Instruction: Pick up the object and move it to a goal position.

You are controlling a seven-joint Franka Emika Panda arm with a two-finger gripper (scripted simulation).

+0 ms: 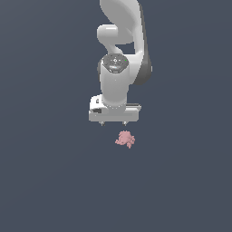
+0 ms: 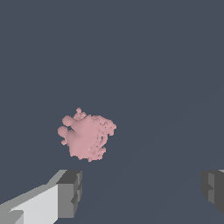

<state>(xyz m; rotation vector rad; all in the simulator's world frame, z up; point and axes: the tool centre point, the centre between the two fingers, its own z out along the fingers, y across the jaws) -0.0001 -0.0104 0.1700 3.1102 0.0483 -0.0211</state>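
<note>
The object [image 1: 125, 138] is a small pale pink lumpy thing with short stubby knobs, lying on the flat dark grey surface. In the wrist view the object [image 2: 86, 135] shows whole and untouched. My white gripper [image 1: 113, 123] hangs just above and slightly toward the exterior view's left of it, pointing down. Its two fingers stand wide apart, and nothing is between them. One grey fingertip [image 2: 70, 192] and the other fingertip [image 2: 214, 189] show in the wrist view, with my gripper [image 2: 142, 190] clear of the object.
The white arm [image 1: 121, 41] rises behind the gripper in the exterior view. A plain dark grey surface [image 1: 50, 172] fills everything around.
</note>
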